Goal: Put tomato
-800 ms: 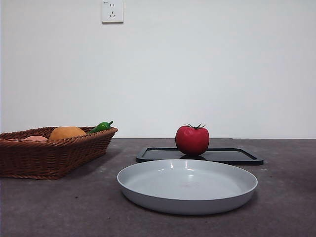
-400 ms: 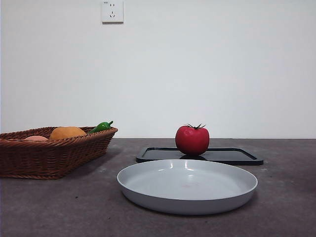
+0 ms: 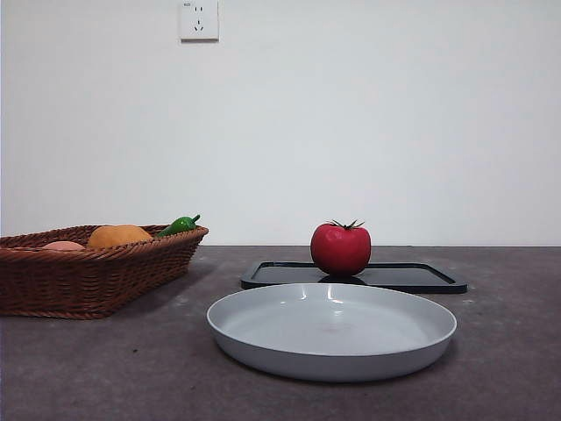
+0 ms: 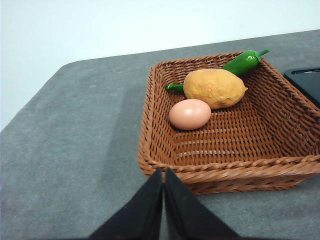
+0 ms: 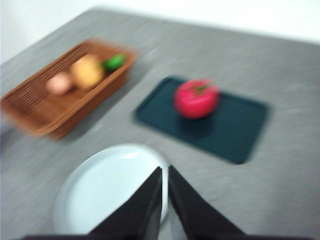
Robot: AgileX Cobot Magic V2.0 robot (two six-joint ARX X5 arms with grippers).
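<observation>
Tomato [image 3: 340,249] sits on black tray [image 3: 421,277], untouched, ahead of right gripper [image 5: 164,175] and beyond the grey plate [image 3: 263,338] just under it. Jaws together, holding nothing. Judgement: part jaws wide before descending, straddle the fruit at its widest girth, close gently; glossy round skin may slip. Left gripper [image 4: 163,176], jaws pressed together, waits just short of wicker basket [image 4: 150,125] holding egg [image 4: 189,114], orange fruit [image 4: 214,87], green pepper [image 4: 242,62]. Plate bare

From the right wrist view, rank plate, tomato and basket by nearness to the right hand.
1. Grey plate, directly under the right hand.
2. Tomato, farther out on the black tray.
3. Wicker basket, off to the side; farther away than tomato.
</observation>
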